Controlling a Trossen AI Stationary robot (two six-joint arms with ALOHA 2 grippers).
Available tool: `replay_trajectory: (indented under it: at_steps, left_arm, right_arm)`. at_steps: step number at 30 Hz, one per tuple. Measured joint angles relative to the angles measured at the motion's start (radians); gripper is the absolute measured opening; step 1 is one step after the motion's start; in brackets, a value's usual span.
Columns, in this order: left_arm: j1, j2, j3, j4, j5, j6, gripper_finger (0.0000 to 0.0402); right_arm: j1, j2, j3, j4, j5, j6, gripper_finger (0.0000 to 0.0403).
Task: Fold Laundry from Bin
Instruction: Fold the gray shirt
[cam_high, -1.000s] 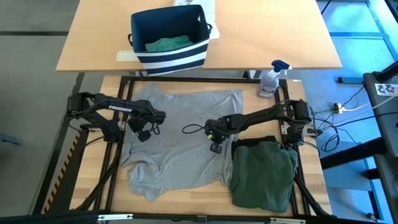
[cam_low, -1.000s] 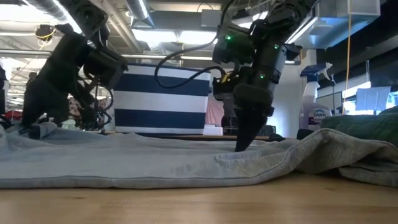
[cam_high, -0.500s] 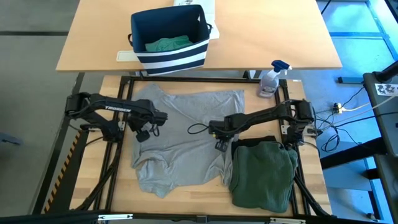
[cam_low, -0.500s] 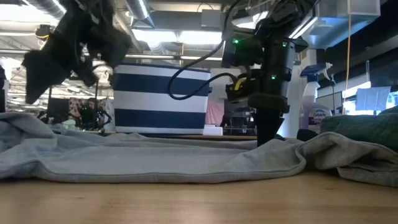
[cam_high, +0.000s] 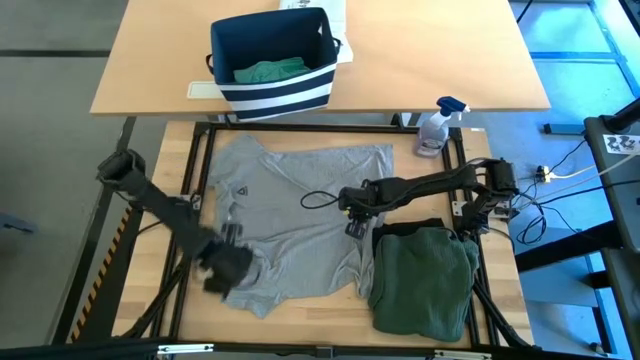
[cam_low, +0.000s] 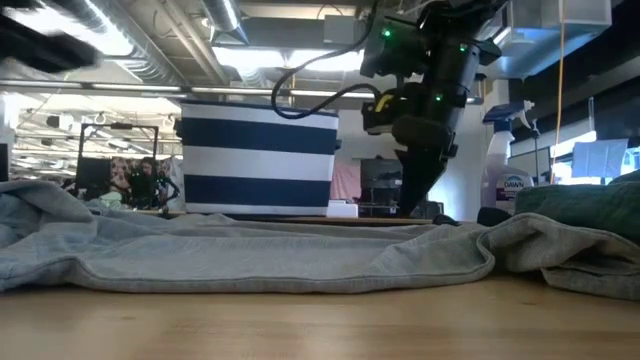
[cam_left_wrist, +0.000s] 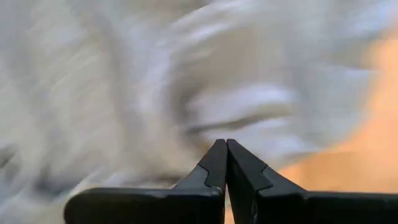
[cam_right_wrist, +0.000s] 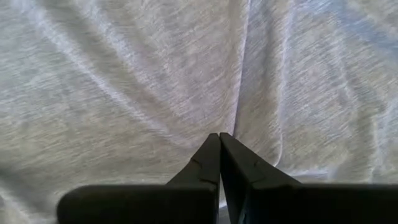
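On the worktable, grey T-shirt (cam_high: 300, 215) with small chest logo, unreadable, left gripper (cam_high: 222, 272) and right gripper (cam_high: 355, 228) closed, empty

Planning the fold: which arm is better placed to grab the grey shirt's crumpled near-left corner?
Left. The left gripper sits by that corner of the grey T-shirt; the right gripper hangs near the shirt's right edge.

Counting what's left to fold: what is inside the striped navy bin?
Inside the boxy navy fabric bin with white stripes, one crumpled teal-green cloth garment shows. Anything beneath it is covered.
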Motion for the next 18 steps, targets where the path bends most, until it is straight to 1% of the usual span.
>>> replay_trajectory:
  at_steps: [3, 6, 8, 10, 14, 18]
  left_arm:
    - [-0.132, 0.031, 0.0, 0.109, -0.028, -0.02, 0.0]
    - [-0.203, 0.07, -0.001, 0.189, -0.042, -0.016, 0.0]
    - [-0.22, 0.098, -0.001, 0.231, -0.032, -0.02, 0.0006]
    - [-0.22, 0.129, -0.001, 0.28, -0.007, -0.021, 0.0021]
    - [-0.204, 0.168, -0.001, 0.377, 0.053, -0.025, 0.0068]
    - [-0.2, 0.173, -0.001, 0.426, 0.077, -0.017, 0.0119]
  right_arm:
    - [0.0, 0.0, 0.0, 0.012, 0.0, 0.0, 0.0007]
    - [0.0, 0.0, 0.0, 0.035, -0.017, 0.0, 0.0007]
    - [0.0, -0.001, 0.001, 0.057, -0.035, 0.0, 0.0007]
    - [0.0, -0.001, 0.001, 0.078, -0.049, 0.0, 0.0007]
    - [0.0, -0.002, 0.001, 0.1, -0.053, -0.007, 0.0007]
    - [0.0, -0.002, 0.002, 0.109, -0.054, -0.024, 0.0007]
